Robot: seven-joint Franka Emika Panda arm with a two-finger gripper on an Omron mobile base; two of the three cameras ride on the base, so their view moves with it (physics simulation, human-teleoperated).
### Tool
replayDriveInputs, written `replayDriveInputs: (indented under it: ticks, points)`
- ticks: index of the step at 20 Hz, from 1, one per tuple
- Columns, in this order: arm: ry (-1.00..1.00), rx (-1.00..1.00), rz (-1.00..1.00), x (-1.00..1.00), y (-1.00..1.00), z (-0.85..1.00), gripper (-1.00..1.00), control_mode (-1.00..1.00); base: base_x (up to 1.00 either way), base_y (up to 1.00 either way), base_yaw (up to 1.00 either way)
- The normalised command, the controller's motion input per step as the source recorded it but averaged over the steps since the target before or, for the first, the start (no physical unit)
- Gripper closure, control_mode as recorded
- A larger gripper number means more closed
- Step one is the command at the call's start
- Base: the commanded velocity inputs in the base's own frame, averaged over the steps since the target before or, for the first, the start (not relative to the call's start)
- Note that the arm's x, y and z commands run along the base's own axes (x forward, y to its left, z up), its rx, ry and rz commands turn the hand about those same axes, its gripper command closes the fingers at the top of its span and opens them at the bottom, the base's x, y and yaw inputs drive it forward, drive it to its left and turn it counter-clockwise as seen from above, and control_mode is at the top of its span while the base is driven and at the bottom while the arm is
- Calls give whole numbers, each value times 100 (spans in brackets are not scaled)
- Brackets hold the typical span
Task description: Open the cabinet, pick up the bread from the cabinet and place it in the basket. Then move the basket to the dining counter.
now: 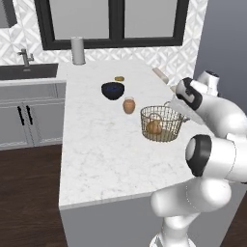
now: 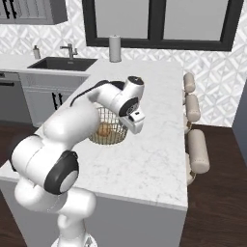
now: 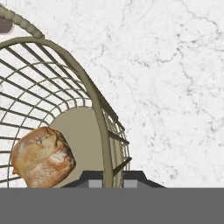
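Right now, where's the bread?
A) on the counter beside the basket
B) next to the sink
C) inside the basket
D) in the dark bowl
C: the bread lies on the base inside the basket, behind its wire wall, and the gripper holds the basket above the counter.

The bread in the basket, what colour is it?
Golden-brown bread, mottled crust; clearest in the hand view.
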Motion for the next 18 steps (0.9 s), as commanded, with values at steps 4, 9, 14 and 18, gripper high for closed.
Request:
replayDriveInputs:
  ticks: [4, 9, 14, 18]
  points:
    - [-8, 4, 0, 76, 0, -45, 100, -100, 0, 0, 0]
    - [-4, 0, 0, 14, 0, -53, 100, -100, 0, 0, 0]
    - [0, 0, 0, 10, 0, -58, 100, -100, 0, 0, 0]
    - [0, 0, -1, 25, 4, -59, 100, -100, 0, 0, 0]
